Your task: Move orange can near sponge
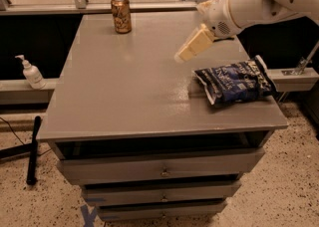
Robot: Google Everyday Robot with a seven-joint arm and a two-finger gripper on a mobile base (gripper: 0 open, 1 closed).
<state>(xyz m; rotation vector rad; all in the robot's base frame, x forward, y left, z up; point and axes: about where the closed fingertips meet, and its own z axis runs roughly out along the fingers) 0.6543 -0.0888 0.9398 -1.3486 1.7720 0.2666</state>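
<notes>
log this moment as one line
orange can upright far edge | gripper above table, apart from it | sponge not visible | chip bag right edge

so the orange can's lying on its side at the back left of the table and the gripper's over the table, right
No: the camera view shows the orange can standing upright, not on its side, at the back left of the table, with the gripper over the table.

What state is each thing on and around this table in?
orange can: upright, back left of tabletop
gripper: over the tabletop, right of the can, not touching it
chip bag: lying flat at right edge
pump bottle: upright on left ledge
drawers: shut
</notes>
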